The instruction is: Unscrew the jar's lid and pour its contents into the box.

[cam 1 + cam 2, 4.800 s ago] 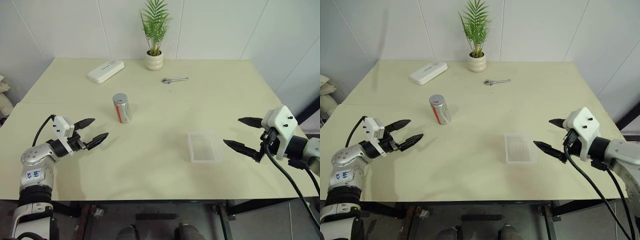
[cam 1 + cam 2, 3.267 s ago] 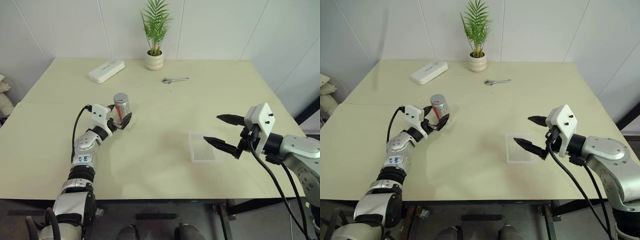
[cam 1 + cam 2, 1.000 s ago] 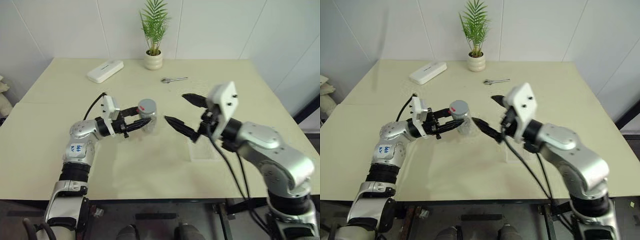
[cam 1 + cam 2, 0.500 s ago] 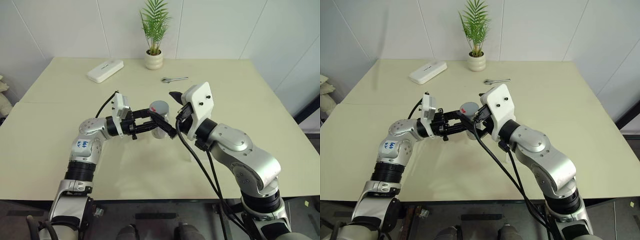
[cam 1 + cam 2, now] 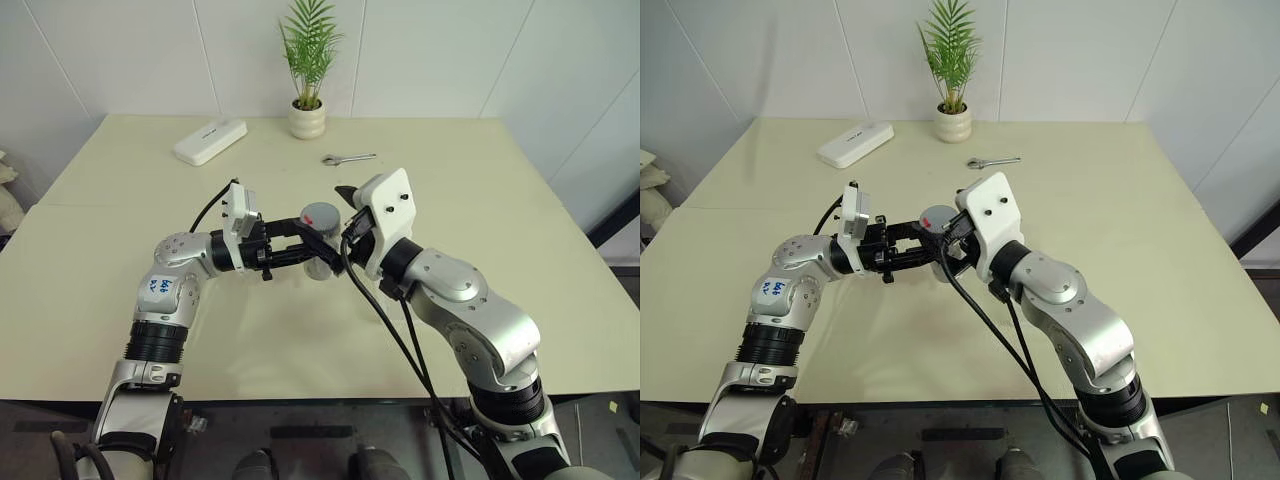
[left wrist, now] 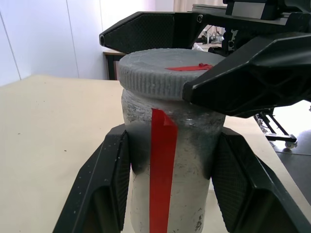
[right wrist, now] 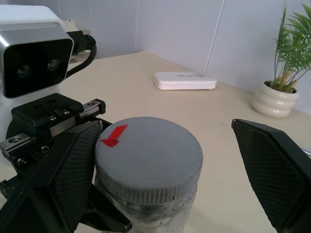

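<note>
Left gripper [image 6: 165, 160]: I have it clamped on the jar [image 6: 170, 170], held up off the table [image 5: 120, 270] near the middle, upright, lid [image 7: 148, 158] still on.
Right gripper [image 7: 170, 160]: I see its fingers spread wide, one each side of the lid; the left wrist view shows one just at the rim, but I cannot tell if it touches.
Change: since half a second ago I see almost no shift; a second ago the right gripper stood well apart from the jar, now it straddles the lid.
Box [image 5: 385, 300]: mostly hidden behind my right arm, just beside the jar.
Further back: wrench [image 5: 349, 158], white case [image 5: 210, 141], potted plant [image 5: 308, 105] by the wall.
Count: one jar, one lid, one box, one wrench, one case, one plant.
</note>
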